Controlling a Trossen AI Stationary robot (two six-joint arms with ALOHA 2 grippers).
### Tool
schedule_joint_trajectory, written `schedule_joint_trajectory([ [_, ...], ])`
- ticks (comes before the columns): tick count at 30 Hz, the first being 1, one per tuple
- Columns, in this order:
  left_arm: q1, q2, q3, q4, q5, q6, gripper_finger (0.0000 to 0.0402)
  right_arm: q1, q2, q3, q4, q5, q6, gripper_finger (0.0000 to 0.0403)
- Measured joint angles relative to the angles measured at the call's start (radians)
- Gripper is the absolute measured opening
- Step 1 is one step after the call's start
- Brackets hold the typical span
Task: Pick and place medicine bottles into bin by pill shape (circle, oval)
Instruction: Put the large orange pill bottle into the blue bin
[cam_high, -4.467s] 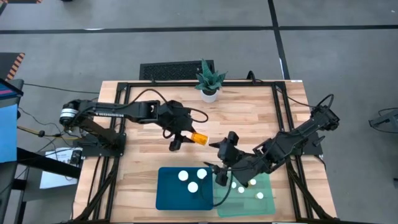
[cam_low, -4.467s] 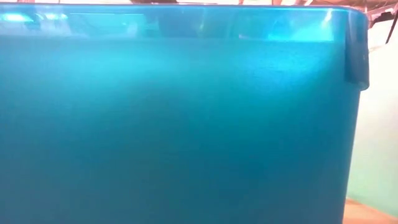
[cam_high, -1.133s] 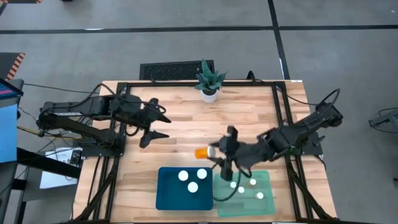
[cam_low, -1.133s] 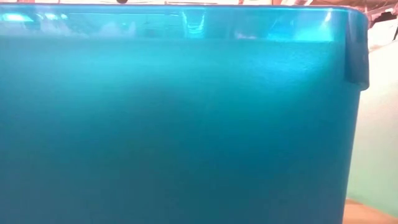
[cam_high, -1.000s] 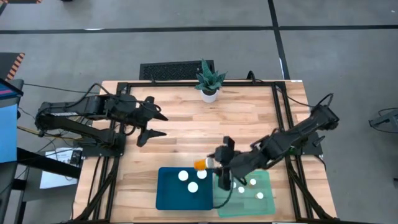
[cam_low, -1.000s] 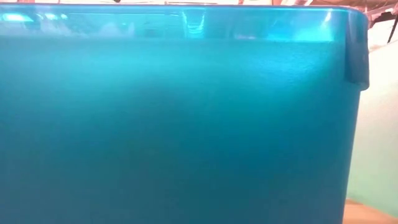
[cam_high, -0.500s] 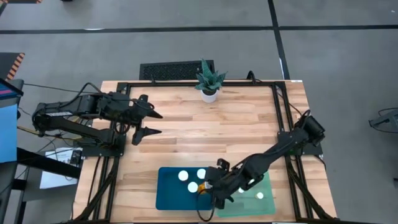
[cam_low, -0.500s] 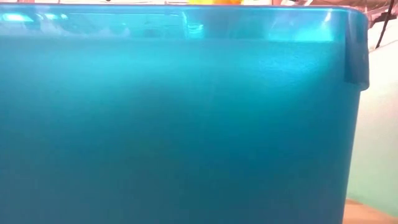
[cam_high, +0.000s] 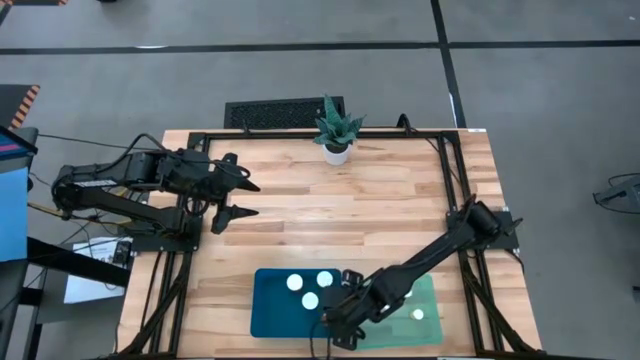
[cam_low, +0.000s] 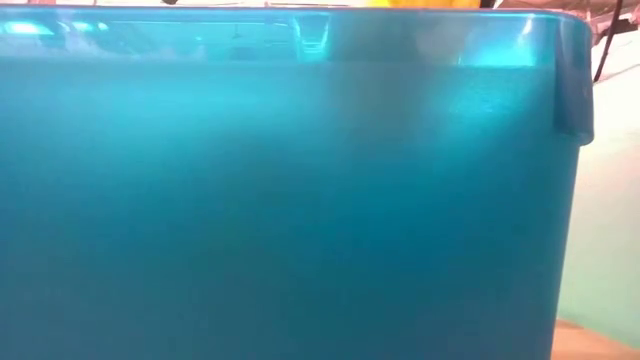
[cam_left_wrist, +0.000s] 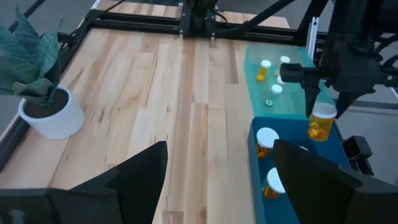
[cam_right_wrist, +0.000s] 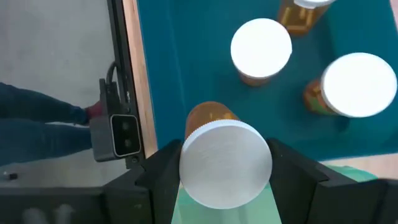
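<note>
Your right gripper (cam_right_wrist: 225, 163), jaws clamped on a bottle (cam_right_wrist: 224, 160), hangs over the blue tray (cam_high: 268, 310), at its edge nearest the mint tray (cam_high: 425, 298). Three white-capped bottles (cam_high: 311, 300) stand in the blue tray. Your left gripper (cam_high: 238, 198), jaws apart, waits above the wooden table (cam_high: 370, 200), well apart. A potted plant (cam_high: 336, 130) stands at the table's far edge; grey floor surrounds it.

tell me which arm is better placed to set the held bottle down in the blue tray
The right. Its pincer is shut on the medicine bottle, hanging just over the dark blue bin beside three bottles already standing there. The left pincer is open, empty and far off near the table's left edge.
</note>
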Motion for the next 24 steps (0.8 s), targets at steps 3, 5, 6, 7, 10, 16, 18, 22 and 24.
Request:
schedule_joint_trajectory([
  [3,0.000,0.000,0.000,-0.003,0.000,0.003,0.0285,-0.001,0.020,0.031,-0.013,0.000,-0.019,0.0218],
  [5,0.000,0.000,0.000,-0.006,0.000,0.005,0.0285,-0.002,0.019,0.035,-0.016,0.000,-0.026,0.0219],
  [6,0.000,0.000,0.000,-0.006,0.000,0.006,0.0285,-0.005,0.019,0.035,-0.017,0.000,-0.025,0.0219],
  [7,0.000,0.000,0.000,-0.007,0.000,0.007,0.0285,-0.007,0.019,0.035,-0.025,0.000,-0.023,0.0219],
  [10,0.000,0.000,0.000,-0.007,0.001,0.021,0.0285,-0.013,0.019,0.034,-0.039,0.002,-0.023,0.0218],
  [16,0.000,0.000,0.000,-0.008,0.001,0.031,0.0285,-0.020,0.019,0.034,-0.044,0.004,-0.037,0.0219],
  [18,0.000,0.000,0.000,-0.008,0.001,0.038,0.0285,-0.025,0.019,0.034,-0.044,0.008,-0.039,0.0220],
  [22,0.000,0.000,0.000,-0.008,0.001,0.048,0.0285,-0.041,0.031,0.036,-0.042,0.014,-0.064,0.0218],
  [24,0.000,0.000,0.000,-0.007,0.001,0.048,0.0285,-0.052,0.047,0.040,-0.050,0.007,-0.070,0.0218],
])
